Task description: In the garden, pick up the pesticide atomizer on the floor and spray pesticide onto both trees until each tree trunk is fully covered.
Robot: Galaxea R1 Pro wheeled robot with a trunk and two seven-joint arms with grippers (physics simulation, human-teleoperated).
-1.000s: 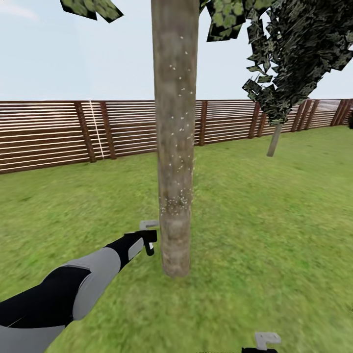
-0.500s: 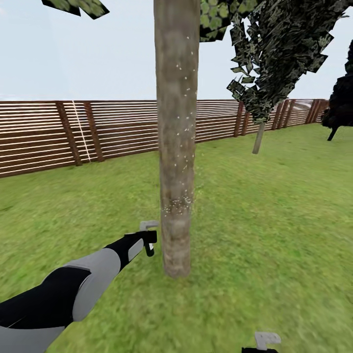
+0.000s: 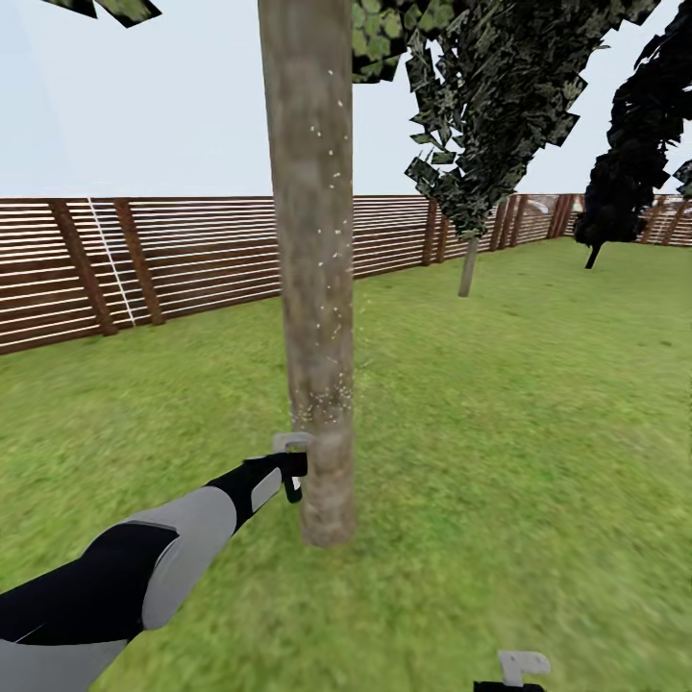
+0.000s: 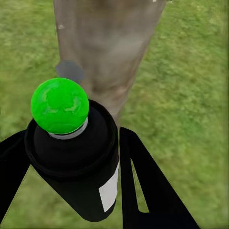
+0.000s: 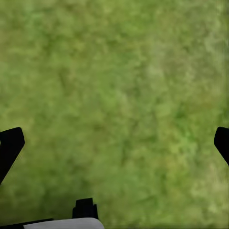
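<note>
Nearest, at 5 o'clock in head view: right claw [image 3: 511, 673], just a grey bit poking in at the bottom edge. In right wrist view its black fingertips [image 5: 10, 145] sit far apart at opp. sides, wide open, nothing between them but lawn [image 5: 119, 95].

Next out, approx. 8 o'clock: left arm [image 3: 144, 567], black and grey, stretched fwd towards picture centre. Left claw [image 3: 291, 473] sits right beside the near trunk [image 3: 312, 288], low down; touching or not, can't tell. Left wrist view: claw fingers [image 4: 143, 191] closed w/ the spray bottle [image 4: 81, 167] between them, dark body, white label, bright green ball on top. Bottle's top faces the trunk [image 4: 107, 52], which is close ahead.

Trunk stands at centre, running up to 12 o'clock and out of frame; pale mottled bark w/ small white specks scattered on it, densest in a band just above the claw. Grass all round its base.

Farther, approx. 1 o'clock: second tree [image 3: 481, 106], thin trunk, dark leafy crown leaning. Dark conifer [image 3: 630, 144] at 2 o'clock, further back.

Farthest: brown slat fence [image 3: 192, 250] across from 9 to 2 o'clock, pale sky above.
</note>
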